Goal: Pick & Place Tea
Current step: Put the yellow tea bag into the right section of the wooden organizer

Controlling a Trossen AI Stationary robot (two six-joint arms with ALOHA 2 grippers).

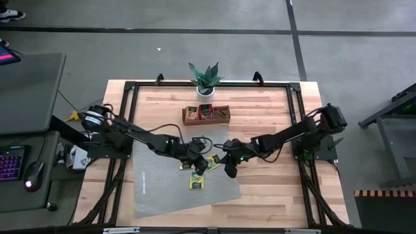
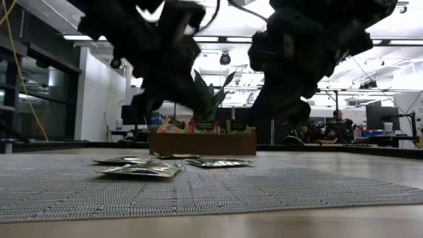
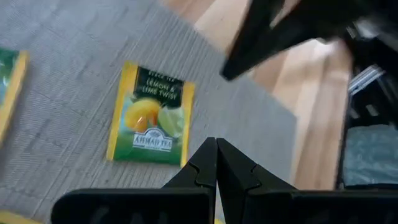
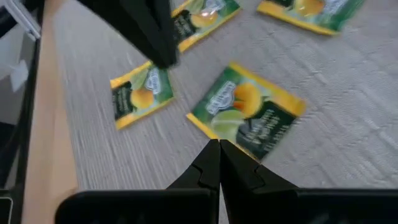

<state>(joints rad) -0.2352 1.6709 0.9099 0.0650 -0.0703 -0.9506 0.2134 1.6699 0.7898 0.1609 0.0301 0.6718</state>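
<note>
Several yellow-and-green tea sachets lie flat on the grey ribbed mat (image 1: 162, 188) near its far right corner. In the high view they show as at least three sachets. My left gripper (image 1: 200, 168) hovers over them, shut and empty. In its wrist view the left gripper (image 3: 216, 155) stands beside a lemon-lime sachet (image 3: 151, 115). My right gripper (image 1: 229, 171) hangs just right of it, also shut and empty. In its wrist view the right gripper (image 4: 219, 155) is over a tilted sachet (image 4: 249, 112), with another sachet (image 4: 142, 94) beyond. In the low view a sachet (image 2: 142, 170) lies flat.
A brown wooden tray (image 1: 206, 114) with sachets in it stands toward the far edge, and a potted plant (image 1: 206, 79) stands behind it. The two arms meet closely over the mat. Bare wood lies right of the mat, and the mat's near left part holds nothing.
</note>
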